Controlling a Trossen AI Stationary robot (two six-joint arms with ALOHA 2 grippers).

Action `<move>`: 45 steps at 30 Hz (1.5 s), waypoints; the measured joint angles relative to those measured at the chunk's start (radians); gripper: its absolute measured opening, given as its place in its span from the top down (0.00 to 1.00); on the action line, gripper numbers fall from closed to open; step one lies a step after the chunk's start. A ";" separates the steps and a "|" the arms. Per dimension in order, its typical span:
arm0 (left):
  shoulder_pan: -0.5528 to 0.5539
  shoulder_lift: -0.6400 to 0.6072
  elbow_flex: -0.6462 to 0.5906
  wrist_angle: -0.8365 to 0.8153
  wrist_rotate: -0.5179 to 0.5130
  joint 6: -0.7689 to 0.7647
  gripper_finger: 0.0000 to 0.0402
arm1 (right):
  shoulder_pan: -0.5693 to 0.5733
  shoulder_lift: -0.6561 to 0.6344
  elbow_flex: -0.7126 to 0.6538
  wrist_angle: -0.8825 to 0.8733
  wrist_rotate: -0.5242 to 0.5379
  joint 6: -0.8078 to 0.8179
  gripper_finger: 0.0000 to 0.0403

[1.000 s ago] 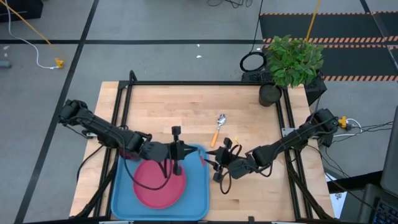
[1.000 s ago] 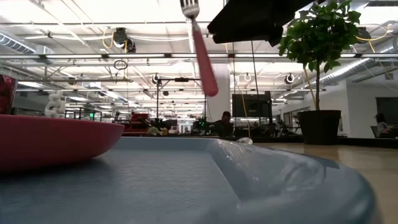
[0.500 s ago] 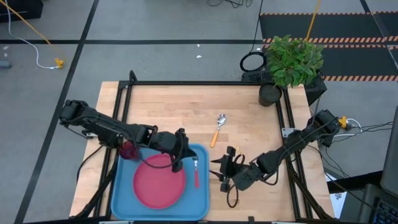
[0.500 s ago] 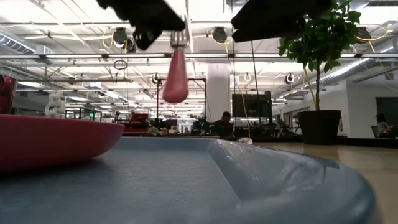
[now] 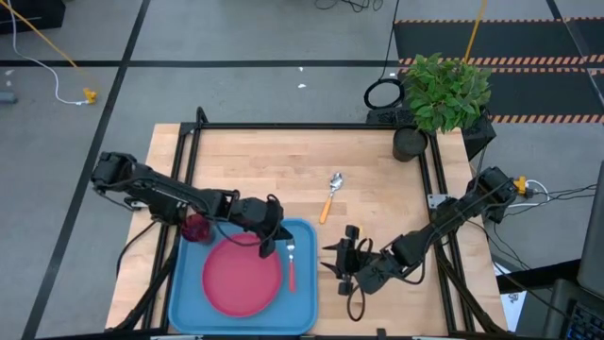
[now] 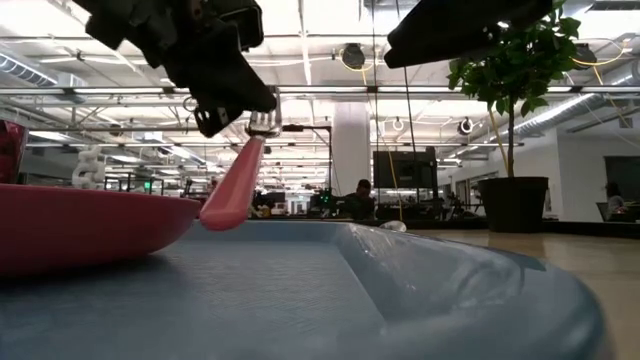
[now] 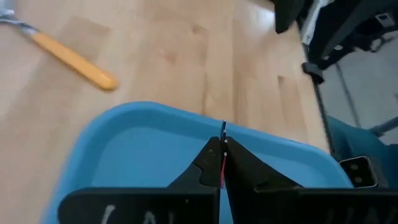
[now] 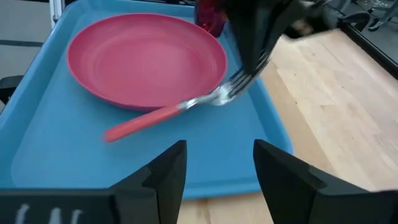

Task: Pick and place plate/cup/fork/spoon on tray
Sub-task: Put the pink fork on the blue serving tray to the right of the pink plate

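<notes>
Your left gripper point(image 5: 275, 238) pinches the fork point(image 5: 292, 266) by its tines, centre-frame over the tray point(image 5: 185, 287); right gripper point(image 5: 338, 262) spread.

pink-red plate point(image 5: 243, 279), light blue tray point(image 5: 307, 302), orange-handled spoon point(image 5: 329, 195), red-pink-handled fork point(image 8: 171, 112).

Pink plate point(image 5: 243, 277) centred in blue tray point(image 5: 306, 307), frame bottom. Dark red cup point(image 5: 195, 227) at tray's upper-left corner. Fork point(image 5: 292, 265) tilted, right of plate. Orange-handled spoon point(image 5: 329, 195) on counter above tray.
</notes>
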 joint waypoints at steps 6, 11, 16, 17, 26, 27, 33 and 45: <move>0.000 0.131 0.002 0.145 0.118 -0.034 0.98 | -0.002 0.000 -0.014 0.016 0.002 0.009 0.56; 0.009 0.192 0.001 0.148 0.161 -0.070 0.99 | -0.002 0.000 -0.058 0.054 -0.002 0.041 0.56; 0.019 0.209 0.001 0.150 0.174 -0.104 0.97 | -0.002 0.000 -0.082 0.055 -0.003 0.082 0.56; 0.019 0.208 0.002 0.148 0.172 -0.109 0.97 | -0.002 0.000 -0.084 0.054 -0.002 0.082 0.56; 0.017 0.208 0.002 0.075 0.142 -0.135 0.97 | -0.001 0.000 -0.084 0.054 -0.006 0.066 0.56; 0.017 0.208 0.002 0.065 0.131 -0.133 0.95 | -0.001 0.000 -0.084 0.054 -0.006 0.063 0.56; 0.017 0.208 0.002 -0.013 0.063 -0.132 0.91 | 0.012 0.000 -0.084 0.054 -0.006 0.056 0.56; 0.006 0.208 0.002 -0.037 0.039 -0.104 0.90 | 0.018 0.000 -0.084 0.061 -0.005 0.056 0.56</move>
